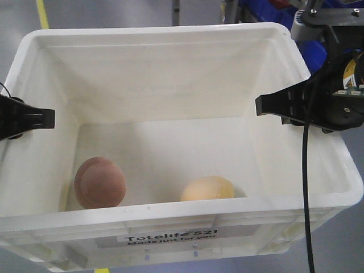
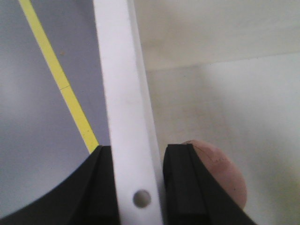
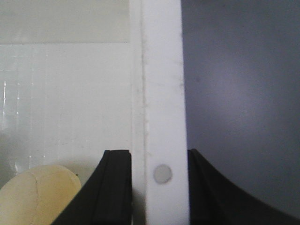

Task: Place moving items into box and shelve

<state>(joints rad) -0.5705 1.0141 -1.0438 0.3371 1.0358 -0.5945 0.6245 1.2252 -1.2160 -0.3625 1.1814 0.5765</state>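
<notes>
The white box [image 1: 170, 35] fills the front view, its black print facing me. Inside on its floor lie the two moving items: a reddish-brown fruit [image 1: 100, 183] at the left and a pale yellow-orange fruit [image 1: 207, 189] right of the middle. My left gripper [image 1: 35, 118] is shut on the box's left rim [image 2: 124, 93], one finger outside and one inside, with the reddish fruit [image 2: 222, 176] just beyond the inner finger. My right gripper [image 1: 280, 107] is shut on the right rim [image 3: 161, 84] in the same way, the yellow fruit [image 3: 37, 194] beside its inner finger.
Grey floor lies around and below the box. A yellow floor line [image 2: 56, 75] runs past the box's left side and shows again as a yellow floor line [image 1: 42, 14] at the top left. Blue bins [image 1: 284, 14] stand behind the far right corner.
</notes>
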